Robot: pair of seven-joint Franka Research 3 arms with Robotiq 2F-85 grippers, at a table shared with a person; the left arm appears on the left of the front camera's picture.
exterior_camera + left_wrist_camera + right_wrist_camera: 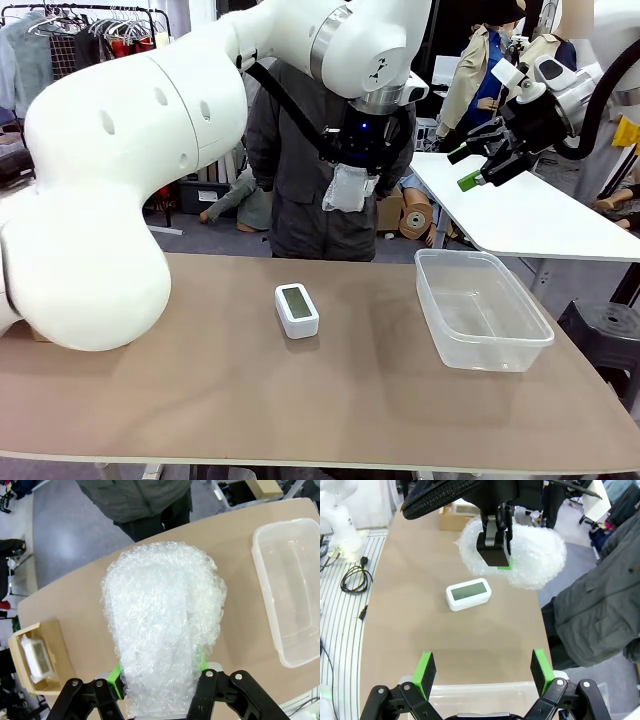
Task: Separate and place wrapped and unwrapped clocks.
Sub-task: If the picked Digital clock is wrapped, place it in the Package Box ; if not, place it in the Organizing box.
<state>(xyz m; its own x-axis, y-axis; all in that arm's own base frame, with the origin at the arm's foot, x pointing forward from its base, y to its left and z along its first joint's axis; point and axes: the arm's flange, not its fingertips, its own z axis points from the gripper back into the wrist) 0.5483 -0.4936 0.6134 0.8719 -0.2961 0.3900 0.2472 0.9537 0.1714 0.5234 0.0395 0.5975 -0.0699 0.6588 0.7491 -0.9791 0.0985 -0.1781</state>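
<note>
High over the table's far side, my left gripper (352, 172) is shut on a wrapped clock (350, 190), an oblong bundle of white bubble wrap (162, 625) clamped between the green pads (116, 681). The right wrist view shows the same bundle (530, 555) in those fingers. The bare white clock (297, 309) with a grey-green screen lies flat mid-table, also seen from above (468, 593). My right gripper (470, 166) hangs open in the air at the right, empty (483, 669). Another white wrapped bundle (35, 657) lies in a cardboard box.
A clear plastic tub (480, 308) stands on the right of the table (292, 590), just under my right gripper (485, 692). A small cardboard box (55, 650) sits at the table's left end (457, 510). A person in a dark jacket (300, 170) stands at the far edge.
</note>
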